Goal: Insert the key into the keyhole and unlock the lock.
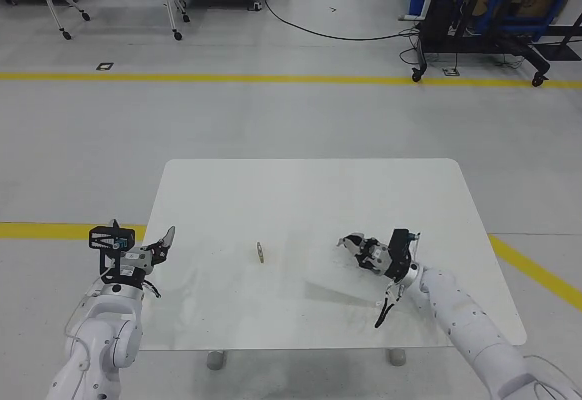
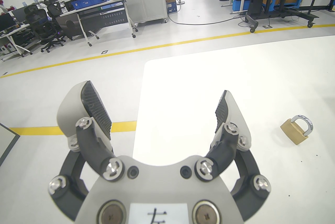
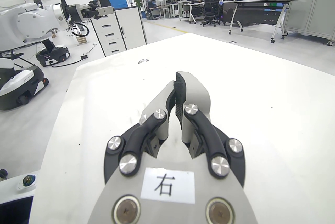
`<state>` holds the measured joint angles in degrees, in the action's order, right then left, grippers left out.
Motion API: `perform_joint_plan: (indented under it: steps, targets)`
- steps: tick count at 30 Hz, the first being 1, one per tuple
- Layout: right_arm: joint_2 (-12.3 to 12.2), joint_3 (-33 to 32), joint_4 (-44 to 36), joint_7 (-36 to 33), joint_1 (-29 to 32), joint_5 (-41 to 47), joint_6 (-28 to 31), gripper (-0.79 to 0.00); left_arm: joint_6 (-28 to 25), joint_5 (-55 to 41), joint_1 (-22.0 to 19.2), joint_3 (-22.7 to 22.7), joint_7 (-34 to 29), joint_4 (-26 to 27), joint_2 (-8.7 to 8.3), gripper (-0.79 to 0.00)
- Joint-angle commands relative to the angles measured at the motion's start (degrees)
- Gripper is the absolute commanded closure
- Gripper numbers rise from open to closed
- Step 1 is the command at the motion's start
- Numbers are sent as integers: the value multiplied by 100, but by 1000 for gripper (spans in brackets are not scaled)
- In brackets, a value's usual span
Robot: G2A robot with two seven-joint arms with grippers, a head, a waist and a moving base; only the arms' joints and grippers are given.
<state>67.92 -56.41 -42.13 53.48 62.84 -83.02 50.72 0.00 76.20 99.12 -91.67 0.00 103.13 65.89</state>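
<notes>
**Top view:** A white worktop (image 1: 311, 190) with rounded corners stands on a pale floor. The padlock (image 1: 259, 251) stands near the middle of the worktop and reads here as a small brass-coloured thing. It sits between the two arms and touches neither. The left gripper (image 1: 164, 243) hangs at the worktop's left edge with its fingers spread. The right gripper (image 1: 352, 243) is over the worktop on the padlock's other side and points toward it.

**Left wrist view:** The left gripper (image 2: 157, 94) has its two ribbed fingers (image 2: 95, 107) wide apart with nothing between them, straddling the worktop (image 2: 209, 73) edge. This view shows the padlock (image 2: 297, 129) more clearly than the top view does. It has a brass body and a silver shackle, and it stands upright on the worktop, off to one side and well apart from the fingers.

**Right wrist view:** The right gripper (image 3: 178, 80) has its fingers (image 3: 193, 94) pressed together at the tips, low over the worktop (image 3: 248, 65). Whether anything is pinched between them cannot be told. Ahead of them, well apart, a small silvery curved thing (image 3: 143, 61) lies on the worktop, too small to name.
</notes>
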Motion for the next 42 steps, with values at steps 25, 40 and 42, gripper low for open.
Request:
perform_joint_plan:
  steps: [25, 40, 42]
  targets:
    - [63, 389, 594, -36, -358, 707, 45, 0, -1462, -587, -3450, 3638, -3637, -750, 470, -785]
    - [118, 518, 1127, -392, -706, 1166, 401, 0, -445, -183, -4964, 5306, -3539, -2951, 1213, -785]
    - [140, 549, 1198, -423, -746, 1191, 432, 0, -384, -182, -5074, 5468, -3495, -3282, 1319, -785]
